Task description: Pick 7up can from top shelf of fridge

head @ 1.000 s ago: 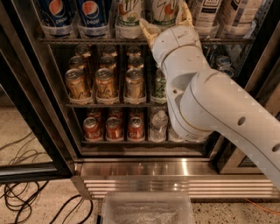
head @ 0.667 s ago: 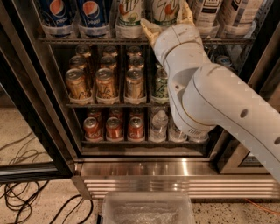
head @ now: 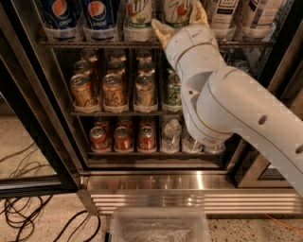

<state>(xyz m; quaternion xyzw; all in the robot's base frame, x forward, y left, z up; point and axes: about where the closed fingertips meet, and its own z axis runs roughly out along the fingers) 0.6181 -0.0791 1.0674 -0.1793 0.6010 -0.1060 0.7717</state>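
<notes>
Camera view: white arm's gripper [head: 180, 19] is raised at the thin dark wire top shelf [head: 94, 43] of the dark-framed glass-door drinks fridge [head: 156, 182]. Tan fingers [head: 160, 29] stand apart, one on either side of the pale white-silver 7up can [head: 180, 7]. The can stands on that shelf, right of a matching pale can [head: 138, 12] and blue Pepsi cans [head: 98, 12].

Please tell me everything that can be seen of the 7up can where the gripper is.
The 7up can is pale white-silver, seemingly metal, with green lettering and a red dot. It stands upright on the top shelf of the fridge, just right of another 7up can. The picture edge cuts off its top. The gripper is raised in front of its lower part and hides it; whether it touches the can cannot be told.
</notes>
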